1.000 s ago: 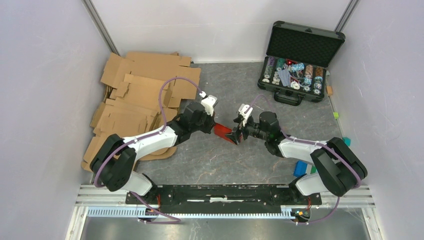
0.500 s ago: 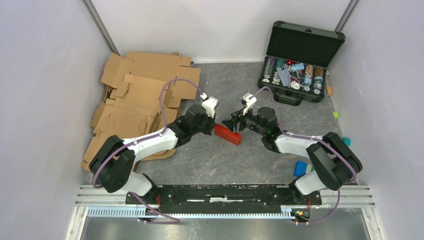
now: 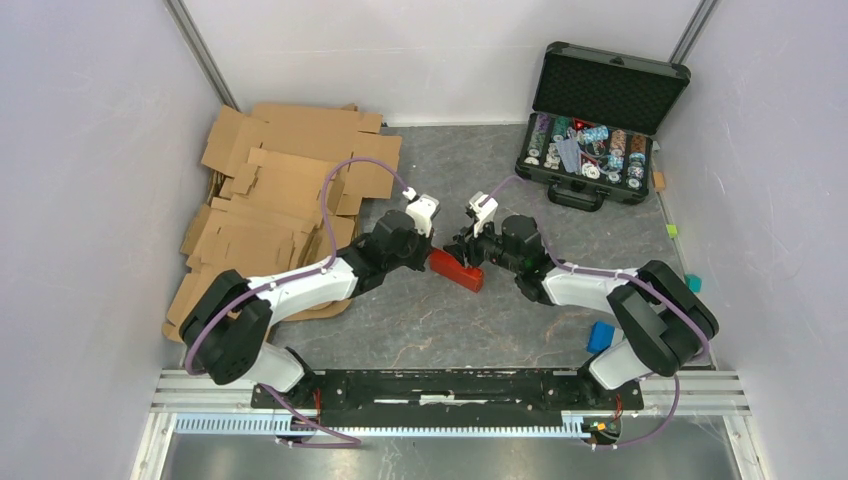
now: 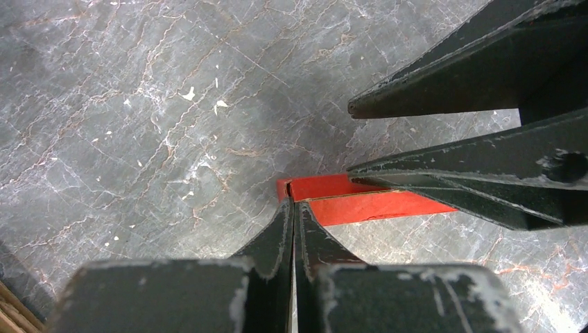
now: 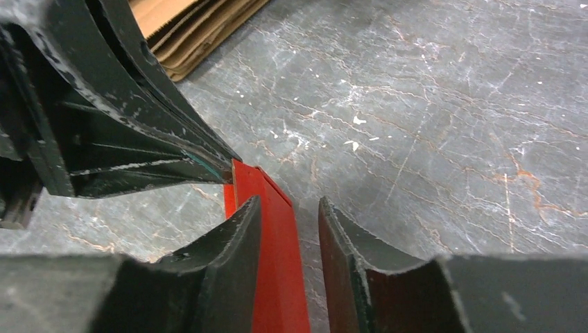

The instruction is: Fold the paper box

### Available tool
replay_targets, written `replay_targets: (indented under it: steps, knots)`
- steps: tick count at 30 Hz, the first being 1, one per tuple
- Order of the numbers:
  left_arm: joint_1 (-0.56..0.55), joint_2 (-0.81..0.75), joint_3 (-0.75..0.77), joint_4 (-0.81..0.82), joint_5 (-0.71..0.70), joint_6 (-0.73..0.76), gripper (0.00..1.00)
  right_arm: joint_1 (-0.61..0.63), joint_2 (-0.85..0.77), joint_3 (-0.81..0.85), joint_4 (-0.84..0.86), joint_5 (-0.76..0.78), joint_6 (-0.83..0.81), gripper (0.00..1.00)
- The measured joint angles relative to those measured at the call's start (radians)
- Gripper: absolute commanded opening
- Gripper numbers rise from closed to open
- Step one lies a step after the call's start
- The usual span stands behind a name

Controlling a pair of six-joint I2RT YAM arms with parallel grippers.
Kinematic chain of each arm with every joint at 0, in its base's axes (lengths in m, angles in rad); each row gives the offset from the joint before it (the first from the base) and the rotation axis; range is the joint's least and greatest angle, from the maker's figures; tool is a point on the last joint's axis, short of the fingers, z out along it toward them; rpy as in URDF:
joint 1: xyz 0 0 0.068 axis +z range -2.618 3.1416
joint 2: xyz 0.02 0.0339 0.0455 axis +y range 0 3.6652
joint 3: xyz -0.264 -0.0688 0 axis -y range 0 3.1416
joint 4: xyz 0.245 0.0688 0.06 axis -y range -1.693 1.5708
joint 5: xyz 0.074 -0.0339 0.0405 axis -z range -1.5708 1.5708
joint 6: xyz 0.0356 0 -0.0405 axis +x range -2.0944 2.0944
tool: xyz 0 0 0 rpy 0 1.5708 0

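The left gripper (image 4: pixel 292 205) has its fingers pressed together, nipping the thin top edge at one end of the paper box (image 4: pixel 367 206). The right gripper (image 5: pixel 288 203) has its jaws narrowly apart, straddling a red wall of the box; pad contact cannot be judged. In the top view the grippers cover only part of the box and most of it shows as a red block. The right wrist view cuts it off at the lower edge. The box is held above the grey table (image 3: pixel 420 320) between the arms, long axis running far-left to near-right. An open black case (image 3: pixel 610 95) at far right holds poker chips (image 3: pixel 590 150) in rows. Cardboard sheets (image 3: pixel 280 190) are piled far left.
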Motion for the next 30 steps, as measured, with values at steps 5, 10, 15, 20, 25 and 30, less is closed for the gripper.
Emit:
replay_targets:
  steps: [5,10,15,20,25,30]
  knots:
    - [-0.003,0.008,0.001,0.012,-0.006,0.0,0.02,0.013,0.005,-0.001,-0.01,0.013,-0.055,0.36]
    - [-0.006,0.011,0.002,0.014,-0.006,0.0,0.02,0.043,-0.005,-0.021,0.019,0.03,-0.125,0.36]
    - [-0.013,0.016,0.003,0.022,-0.008,0.0,0.02,0.051,-0.014,-0.043,0.043,0.039,-0.161,0.4]
    - [-0.016,0.019,0.003,0.03,-0.008,0.0,0.02,0.051,-0.028,-0.064,0.061,0.057,-0.172,0.42]
    - [-0.02,0.022,0.003,0.034,-0.011,0.0,0.02,0.052,-0.066,-0.071,0.032,0.06,-0.175,0.41]
    - [-0.026,0.025,0.003,0.042,-0.013,0.001,0.02,0.063,-0.115,-0.071,0.006,0.042,-0.18,0.34]
